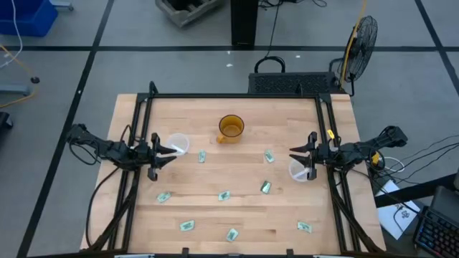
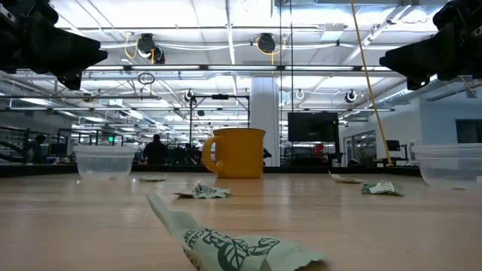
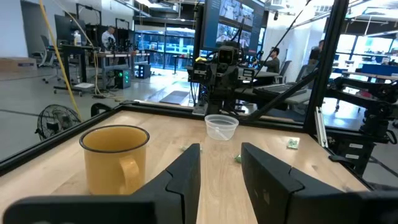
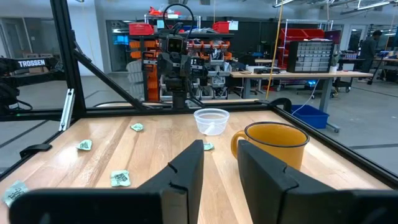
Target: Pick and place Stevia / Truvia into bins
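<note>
Between the two edge-side cups [image 1: 178,143] [image 1: 299,170], open tabletop [image 1: 237,161], scattered sachets [image 1: 224,196].

Bright, even overhead strip lighting; shadows soft. Nearest sachet [image 2: 226,245] in low view blurred; backlit arms silhouetted.

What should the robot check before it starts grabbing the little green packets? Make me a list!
1. Left gripper free to grab: ok, jaws open and holding nothing, beside the left cup.
2. Right gripper free to grab: ok, jaws open and empty, over the right cup.
3. Both cups upright: ok, they stand with their openings up.
4. Packets within sight: ok, eight lie scattered on the table, such as one near the middle.
5. Cups empty: cannot tell through the cloudy walls.
6. Orange mug out of the way: ok, it stands at the far middle, apart from the packets.
</note>
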